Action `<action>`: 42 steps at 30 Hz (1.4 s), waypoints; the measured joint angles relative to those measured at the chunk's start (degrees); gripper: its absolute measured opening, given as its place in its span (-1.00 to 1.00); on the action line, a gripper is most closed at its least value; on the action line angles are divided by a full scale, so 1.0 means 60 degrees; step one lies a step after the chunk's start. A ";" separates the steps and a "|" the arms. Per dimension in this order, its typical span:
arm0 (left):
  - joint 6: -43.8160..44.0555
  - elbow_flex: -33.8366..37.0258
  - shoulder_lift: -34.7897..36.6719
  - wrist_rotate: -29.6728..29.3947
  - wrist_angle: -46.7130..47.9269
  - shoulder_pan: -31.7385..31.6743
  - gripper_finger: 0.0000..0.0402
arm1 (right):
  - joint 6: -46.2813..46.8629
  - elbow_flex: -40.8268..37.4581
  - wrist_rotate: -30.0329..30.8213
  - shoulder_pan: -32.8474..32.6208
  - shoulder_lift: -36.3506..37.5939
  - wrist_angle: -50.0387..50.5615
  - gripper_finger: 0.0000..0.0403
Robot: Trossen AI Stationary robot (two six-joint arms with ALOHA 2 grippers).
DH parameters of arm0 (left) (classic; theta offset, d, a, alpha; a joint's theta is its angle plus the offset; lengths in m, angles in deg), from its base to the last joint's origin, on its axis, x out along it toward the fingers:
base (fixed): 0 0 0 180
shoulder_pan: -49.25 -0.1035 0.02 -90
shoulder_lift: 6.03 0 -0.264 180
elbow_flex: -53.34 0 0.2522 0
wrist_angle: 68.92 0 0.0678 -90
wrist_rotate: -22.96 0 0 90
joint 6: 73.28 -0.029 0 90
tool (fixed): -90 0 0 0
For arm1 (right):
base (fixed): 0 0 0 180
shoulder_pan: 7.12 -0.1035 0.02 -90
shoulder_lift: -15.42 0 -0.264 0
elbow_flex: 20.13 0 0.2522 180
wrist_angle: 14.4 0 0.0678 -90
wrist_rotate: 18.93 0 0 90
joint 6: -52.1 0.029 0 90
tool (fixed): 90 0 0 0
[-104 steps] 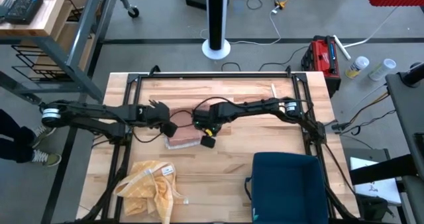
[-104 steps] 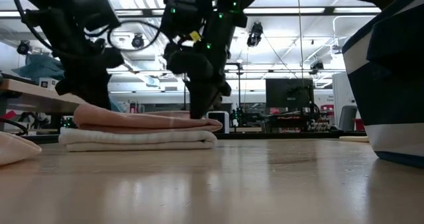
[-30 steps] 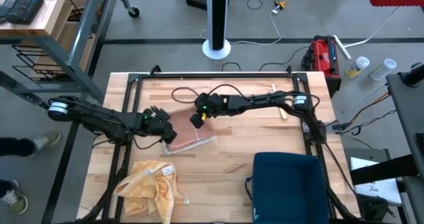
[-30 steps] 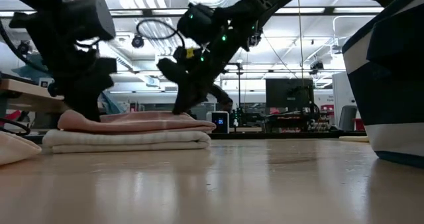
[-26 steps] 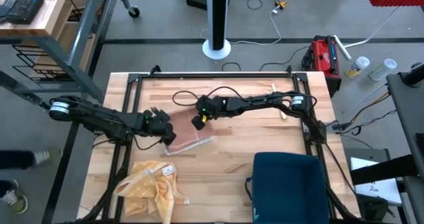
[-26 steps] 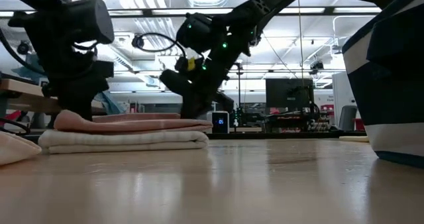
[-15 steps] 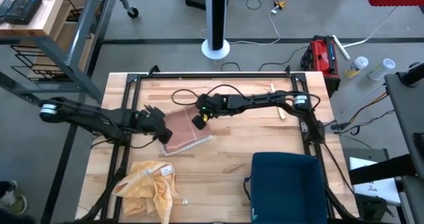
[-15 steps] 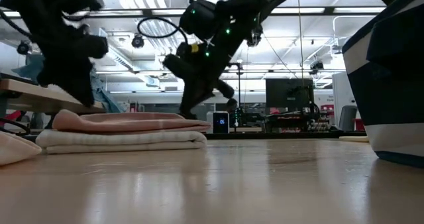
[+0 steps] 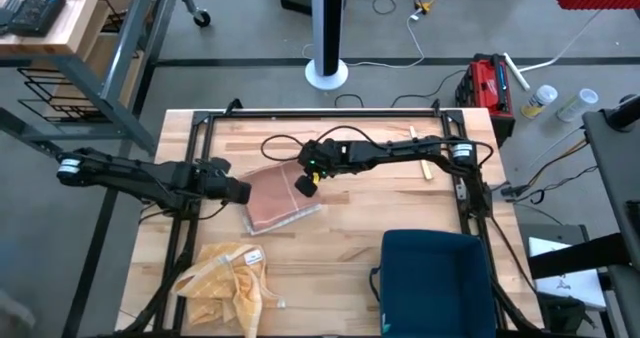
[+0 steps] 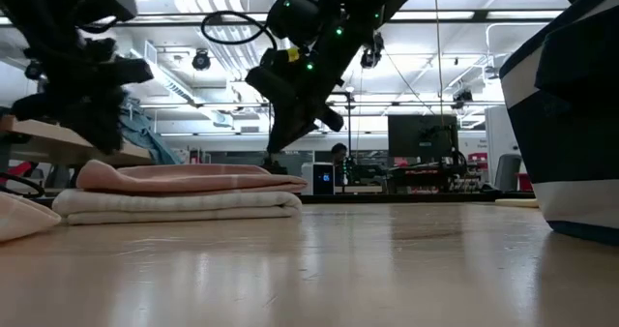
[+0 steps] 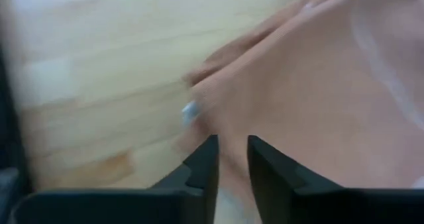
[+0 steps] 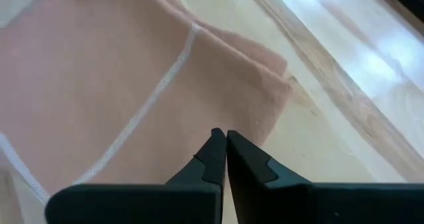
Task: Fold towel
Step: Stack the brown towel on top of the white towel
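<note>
A folded pink towel (image 9: pixel 275 200) lies flat on top of a folded white towel (image 10: pixel 184 205) left of the table's middle; a strip of the white one shows at its near edge (image 9: pixel 300 217). My left gripper (image 9: pixel 238 191) hangs just off the pink towel's left end, fingers a little apart, open over the cloth (image 11: pixel 232 151). My right gripper (image 9: pixel 306 185) hovers shut above the towel's far right corner (image 12: pixel 220 136). In the low view both grippers (image 10: pixel 97 138) (image 10: pixel 279 143) stand clear above the stack.
A crumpled yellow cloth (image 9: pixel 228 278) lies at the near left. A dark blue bin (image 9: pixel 435 278) stands at the near right and fills the low view's right side (image 10: pixel 571 104). Black frame rails (image 9: pixel 320 115) run along the table's edges.
My left gripper has risen off the pink towel's left end, drawn back toward the table's left edge and rolled at the wrist. My right gripper has lifted a little above the towel's right end. The stacked towels have shifted a little to the left.
</note>
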 joint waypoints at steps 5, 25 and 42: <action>-0.0121 0.0158 -0.0573 -0.0446 -0.0520 -0.0036 -0.32 | -0.0105 -0.0004 -0.0027 -0.0061 -0.0004 0.0089 -0.96; -0.1179 0.0397 -0.2978 -0.1001 -0.2991 -0.0047 -0.19 | -0.0300 -0.0007 -0.0241 -0.0407 -0.0004 0.0364 -0.96; -0.1936 -0.0095 -0.2139 -0.0850 -0.2974 0.0123 -0.87 | -0.0267 -0.0011 -0.0234 -0.0499 -0.0004 0.0406 -0.96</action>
